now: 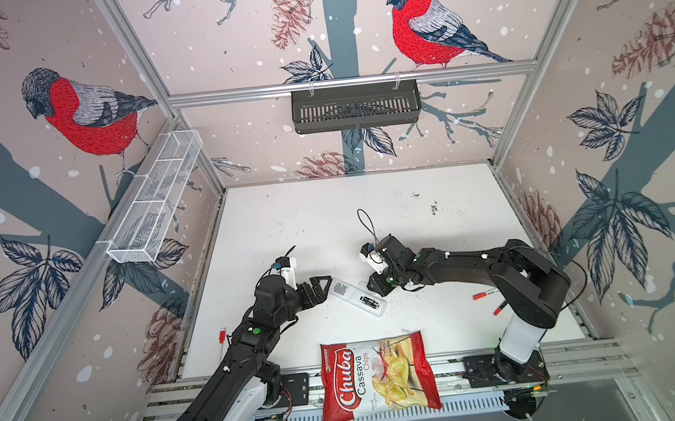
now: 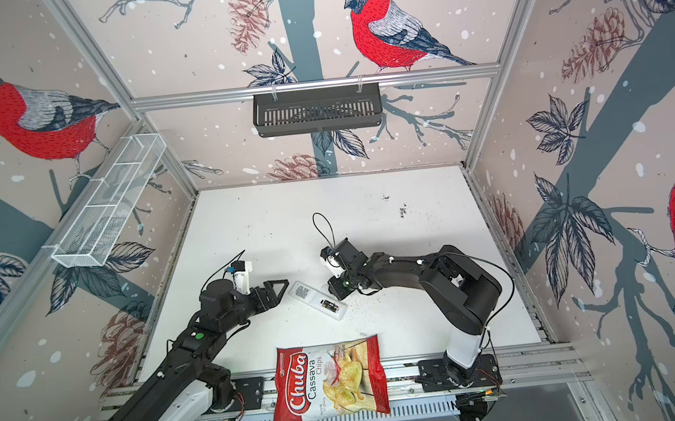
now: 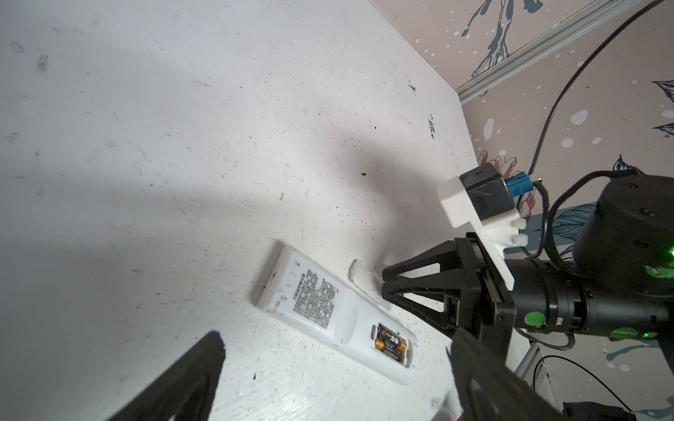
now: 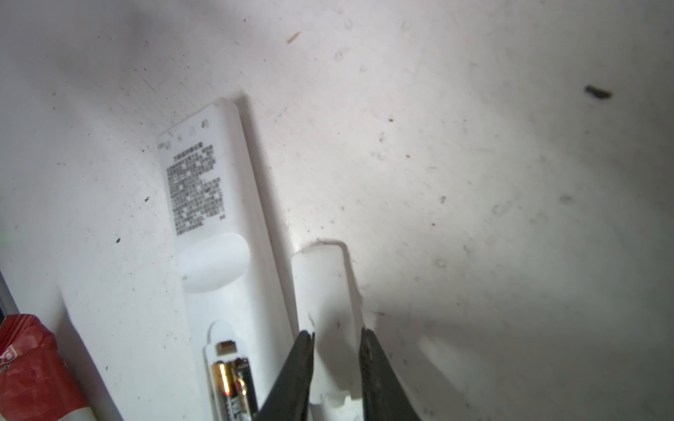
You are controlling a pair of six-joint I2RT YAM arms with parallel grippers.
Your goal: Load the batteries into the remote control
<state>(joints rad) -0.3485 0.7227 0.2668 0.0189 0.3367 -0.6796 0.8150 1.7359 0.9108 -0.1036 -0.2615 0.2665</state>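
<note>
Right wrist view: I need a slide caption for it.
Right gripper grips the loose battery cover beside the remote control, batteries seated inside.

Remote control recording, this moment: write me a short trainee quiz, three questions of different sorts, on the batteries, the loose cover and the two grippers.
1. True or false: both batteries already lie in the open bay of the remote control.
2. The right gripper has its fingers closed on: A the batteries; B the white battery cover lying beside the remote control; C the remote control.
3. Fill in: the left gripper is ___ and holds nothing.

Key: 1 true; 2 B; 3 open.
</note>
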